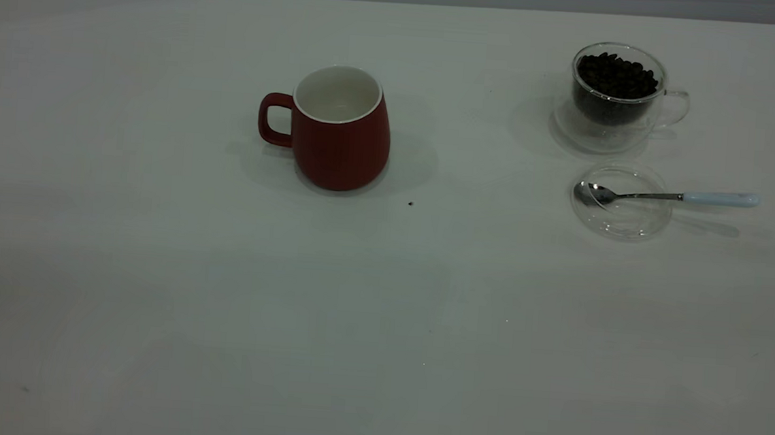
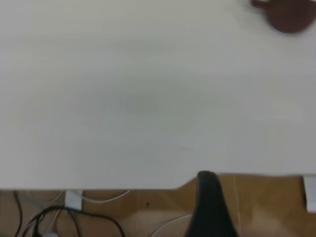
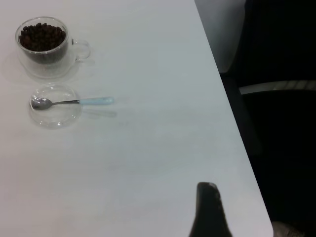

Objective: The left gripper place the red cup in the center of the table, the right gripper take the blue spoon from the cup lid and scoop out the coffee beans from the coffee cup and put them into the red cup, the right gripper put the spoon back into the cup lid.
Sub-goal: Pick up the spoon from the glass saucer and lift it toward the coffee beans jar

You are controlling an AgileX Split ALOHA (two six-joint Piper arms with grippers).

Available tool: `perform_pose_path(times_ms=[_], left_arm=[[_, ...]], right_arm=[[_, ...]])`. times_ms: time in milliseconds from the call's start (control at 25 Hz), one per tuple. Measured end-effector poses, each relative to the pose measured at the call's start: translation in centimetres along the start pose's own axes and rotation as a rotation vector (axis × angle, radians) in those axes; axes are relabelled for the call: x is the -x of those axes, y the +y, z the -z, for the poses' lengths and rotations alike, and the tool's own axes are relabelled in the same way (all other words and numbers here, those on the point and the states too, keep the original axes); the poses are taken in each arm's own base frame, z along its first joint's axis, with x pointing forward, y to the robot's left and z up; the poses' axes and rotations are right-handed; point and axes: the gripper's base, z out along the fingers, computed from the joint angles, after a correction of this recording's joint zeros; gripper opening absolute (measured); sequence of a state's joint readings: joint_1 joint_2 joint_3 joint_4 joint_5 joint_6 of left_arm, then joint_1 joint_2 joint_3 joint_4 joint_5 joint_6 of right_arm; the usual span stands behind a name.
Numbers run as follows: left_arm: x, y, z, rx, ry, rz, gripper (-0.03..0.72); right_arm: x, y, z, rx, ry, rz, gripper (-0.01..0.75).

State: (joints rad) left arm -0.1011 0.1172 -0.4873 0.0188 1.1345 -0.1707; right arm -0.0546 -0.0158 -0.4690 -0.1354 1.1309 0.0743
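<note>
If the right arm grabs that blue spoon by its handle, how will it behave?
The blue spoon looks thin and rigid, probably light. Its bowl rests in the clear cup lid while the handle overhangs the rim, so it may pivot or slide when touched. The smooth handle could be slippery.

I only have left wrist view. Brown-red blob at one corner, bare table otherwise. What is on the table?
Observer: That blob is the red cup, upright near the table's middle, handle toward the left arm's side.
Operator: Anything in it?
Observer: Its white inside looks empty from the exterior view.
Operator: Beans and spoon?
Observer: On the right arm's side: a glass coffee cup full of coffee beans, and nearer the camera, the blue-handled spoon with its bowl resting in the clear cup lid.
Operator: Arms?
Observer: Neither shows in the exterior view.
</note>
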Motion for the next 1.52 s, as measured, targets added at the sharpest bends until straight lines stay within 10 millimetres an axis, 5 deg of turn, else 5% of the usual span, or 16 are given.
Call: perform_pose_path(times_ms=[440,1520], left_arm=[[-1.6,0.0,1.2,0.107,-0.141,0.127,0.587],[-1.5,0.2,1.2,0.021,-0.13,0.049,0.587]], right_arm=[[0.0,0.0,0.0,0.0,0.0,0.0,0.565],[0.0,0.0,0.0,0.0,0.0,0.0,0.565]])
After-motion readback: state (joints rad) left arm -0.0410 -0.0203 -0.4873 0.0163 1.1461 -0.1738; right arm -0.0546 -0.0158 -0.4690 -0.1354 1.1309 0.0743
